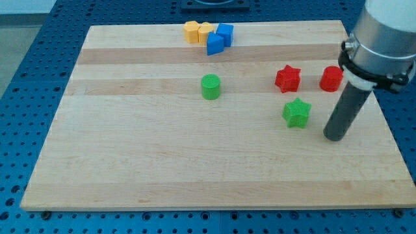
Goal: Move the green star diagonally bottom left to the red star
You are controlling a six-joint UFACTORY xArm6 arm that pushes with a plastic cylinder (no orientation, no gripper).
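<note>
The green star (297, 112) lies on the wooden board (162, 162), right of centre. The red star (287, 78) lies just above it, toward the view's top and slightly left. My tip (335, 136) rests on the board to the right of the green star and a little lower, with a small gap between them. The dark rod rises from the tip toward the view's upper right into the arm's grey body.
A red cylinder (331, 78) stands right of the red star, just left of the rod. A green cylinder (210, 86) stands near the board's middle. Two yellow blocks (197, 31) and two blue blocks (220, 38) cluster at the top edge.
</note>
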